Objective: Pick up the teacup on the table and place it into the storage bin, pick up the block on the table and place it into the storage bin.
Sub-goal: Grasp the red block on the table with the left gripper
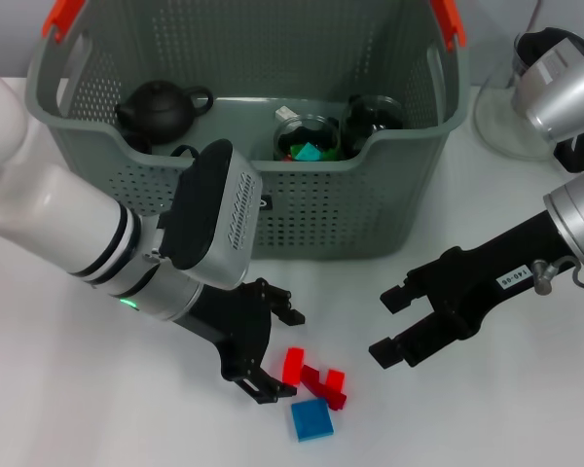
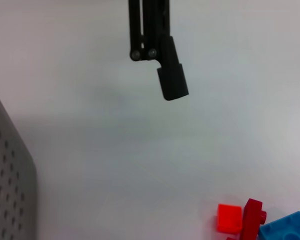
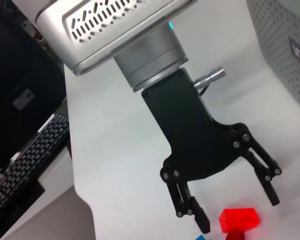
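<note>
Left gripper [image 1: 273,345] hangs low over the table [image 1: 58,409], fingers spread and holding nothing; its tips sit just beside the bright red block [image 1: 293,364], on that block's left. In the right wrist view the same gripper [image 3: 235,205] shows its fingers parted with the red block [image 3: 239,219] lying between and just below the tips.

Block cluster: the bright red piece, darker red pieces [image 1: 323,385] touching it, and a blue block [image 1: 311,419] nearest the robot. The bright red block stands apart enough at the cluster's far-left edge to be taken singly — judged the likely target.

Storage bin [image 1: 409,185] stands beyond the blocks, away from the robot. A dark teapot [image 1: 159,109] and glass jars [image 1: 307,138] lie in it; which item is the teacup cannot be told.

Right gripper [image 1: 419,326] hovers to the right of the blocks, fingers apart, empty, well clear of them.

Governing relation: the left arm is decidedly nearer — the block lies immediately right of its open fingers, so a short shift and descent should suffice.
</note>
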`<state>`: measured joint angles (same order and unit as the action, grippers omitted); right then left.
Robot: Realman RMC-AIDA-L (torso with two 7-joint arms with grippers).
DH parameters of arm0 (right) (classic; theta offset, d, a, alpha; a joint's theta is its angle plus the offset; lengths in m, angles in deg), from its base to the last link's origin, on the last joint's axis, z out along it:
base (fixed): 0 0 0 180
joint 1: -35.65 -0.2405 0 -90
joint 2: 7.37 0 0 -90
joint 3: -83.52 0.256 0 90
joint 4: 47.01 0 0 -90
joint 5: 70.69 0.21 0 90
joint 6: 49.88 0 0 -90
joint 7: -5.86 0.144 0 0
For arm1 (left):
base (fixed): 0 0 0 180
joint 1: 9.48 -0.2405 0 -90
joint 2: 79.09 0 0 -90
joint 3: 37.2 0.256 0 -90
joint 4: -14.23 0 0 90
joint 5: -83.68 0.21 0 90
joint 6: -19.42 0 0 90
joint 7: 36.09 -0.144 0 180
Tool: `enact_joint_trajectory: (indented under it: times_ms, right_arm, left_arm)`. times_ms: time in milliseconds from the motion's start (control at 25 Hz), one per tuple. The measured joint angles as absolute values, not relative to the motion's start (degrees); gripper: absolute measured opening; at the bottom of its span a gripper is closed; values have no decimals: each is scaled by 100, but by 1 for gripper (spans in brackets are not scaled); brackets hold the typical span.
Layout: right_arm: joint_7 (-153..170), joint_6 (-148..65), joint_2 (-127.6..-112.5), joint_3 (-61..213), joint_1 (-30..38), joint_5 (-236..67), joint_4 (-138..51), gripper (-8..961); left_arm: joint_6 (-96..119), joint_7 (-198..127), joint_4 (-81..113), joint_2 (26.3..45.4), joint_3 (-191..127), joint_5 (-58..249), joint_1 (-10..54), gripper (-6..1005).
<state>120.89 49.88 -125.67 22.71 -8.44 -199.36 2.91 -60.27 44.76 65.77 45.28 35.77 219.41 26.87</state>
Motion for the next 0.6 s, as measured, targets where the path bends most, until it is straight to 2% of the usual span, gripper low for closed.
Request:
enact_joint_trajectory:
  times_ms: [280,600]
  right_arm:
    - [12098,4974,-12563,2269,-847,-19936,291,939]
    - [12104,4961,-12558,2255,-847,-19936,291,938]
  left_arm:
    - [-6100,4564,6551,4525,3617,21945,2749,885]
    - [-6153,4610,6562,4510,3619,21983,2785,838]
